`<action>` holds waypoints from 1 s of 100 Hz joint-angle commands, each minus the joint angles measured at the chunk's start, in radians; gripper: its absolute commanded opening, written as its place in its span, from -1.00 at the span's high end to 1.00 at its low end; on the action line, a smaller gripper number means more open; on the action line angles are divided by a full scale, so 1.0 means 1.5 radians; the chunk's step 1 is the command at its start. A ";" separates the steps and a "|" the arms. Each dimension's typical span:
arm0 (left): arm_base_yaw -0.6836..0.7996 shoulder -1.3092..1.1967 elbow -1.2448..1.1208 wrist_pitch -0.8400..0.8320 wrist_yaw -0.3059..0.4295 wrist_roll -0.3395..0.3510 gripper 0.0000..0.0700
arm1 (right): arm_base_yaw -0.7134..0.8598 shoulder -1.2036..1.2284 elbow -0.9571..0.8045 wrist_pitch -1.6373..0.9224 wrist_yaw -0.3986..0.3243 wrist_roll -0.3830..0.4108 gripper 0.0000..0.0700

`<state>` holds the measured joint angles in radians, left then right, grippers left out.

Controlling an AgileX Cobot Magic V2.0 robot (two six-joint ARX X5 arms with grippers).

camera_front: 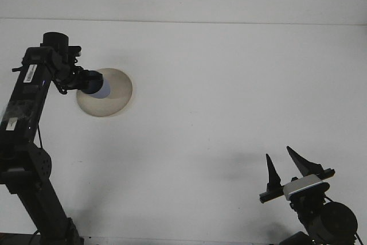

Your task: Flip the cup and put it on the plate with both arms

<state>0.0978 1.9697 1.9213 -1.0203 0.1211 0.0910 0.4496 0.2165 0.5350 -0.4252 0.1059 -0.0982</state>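
A dark blue cup [96,84] is held over the left part of the beige plate [116,94], which lies at the table's left. My left gripper [85,81] is shut on the cup and reaches it from the left, with the black arm rising along the left edge of the view. The cup's light blue face points right and slightly toward the camera. Whether it touches the plate I cannot tell. My right gripper [285,164] stands open at the bottom right, fingers pointing up, with nothing between them.
The white table [229,84] runs back to a pale wall. Only the plate, the cup and the two arms are on or over it.
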 commanded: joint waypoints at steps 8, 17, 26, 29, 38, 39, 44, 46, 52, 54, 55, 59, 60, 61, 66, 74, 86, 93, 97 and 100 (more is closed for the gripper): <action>0.001 0.038 0.014 0.010 -0.001 0.015 0.96 | 0.001 0.000 0.005 0.005 0.000 -0.002 -0.08; 0.001 0.052 0.014 0.019 -0.020 0.016 0.96 | 0.001 0.000 0.005 0.004 0.000 -0.002 -0.08; 0.001 0.060 0.014 0.020 -0.020 0.019 0.96 | 0.001 0.000 0.005 0.004 0.000 -0.002 -0.08; 0.001 0.061 0.014 0.021 -0.020 0.019 0.95 | 0.001 0.000 0.005 0.004 0.000 -0.002 -0.08; 0.001 0.061 0.014 0.025 -0.019 0.022 0.57 | 0.001 0.000 0.005 0.004 0.000 -0.002 -0.08; 0.001 0.061 0.014 0.026 -0.018 0.022 0.48 | 0.001 0.000 0.005 0.004 0.000 -0.002 -0.08; 0.001 0.061 0.014 0.033 -0.018 0.022 0.02 | 0.001 0.000 0.005 0.004 0.000 -0.002 -0.08; 0.001 0.061 0.014 0.039 -0.017 0.021 -0.21 | 0.001 0.000 0.005 0.004 0.000 -0.002 -0.08; 0.001 0.059 0.016 0.051 -0.004 0.021 -0.41 | 0.001 0.000 0.005 0.004 0.000 -0.002 -0.08; 0.001 0.058 0.018 0.053 -0.001 0.021 -0.41 | 0.001 0.000 0.005 0.004 0.001 -0.002 -0.08; 0.001 0.057 0.019 0.054 0.002 0.021 -0.41 | 0.001 0.000 0.005 0.004 0.001 -0.002 -0.08; 0.001 0.056 0.028 0.053 0.009 0.021 -0.41 | 0.001 0.000 0.005 0.004 0.001 -0.002 -0.08; 0.001 0.056 0.032 0.052 0.010 0.021 -0.41 | 0.001 0.001 0.005 0.004 0.000 -0.002 -0.08; 0.001 0.056 0.035 0.051 0.010 0.021 -0.41 | 0.001 0.001 0.005 0.004 0.001 -0.002 -0.08; 0.001 0.054 0.059 0.038 0.010 0.021 -0.41 | 0.001 0.001 0.005 0.004 0.001 -0.002 -0.08; 0.001 0.049 0.110 0.007 0.010 0.018 -0.41 | 0.001 0.001 0.005 0.004 0.001 -0.002 -0.08; 0.001 0.017 0.166 -0.025 0.010 0.008 -0.41 | 0.001 0.001 0.005 0.004 0.001 -0.002 -0.08; 0.001 -0.022 0.168 -0.027 0.010 0.006 -0.41 | 0.001 0.001 0.005 0.004 0.001 -0.002 -0.08; 0.001 -0.048 0.168 -0.039 0.010 0.006 -0.41 | 0.001 0.001 0.005 0.004 0.001 -0.002 -0.08; 0.001 -0.066 0.168 -0.050 0.009 0.005 -0.41 | 0.001 0.001 0.005 0.004 0.001 -0.002 -0.08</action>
<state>0.0978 1.9186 2.1422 -1.0714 0.1329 0.1089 0.4496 0.2165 0.5350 -0.4282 0.1059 -0.0982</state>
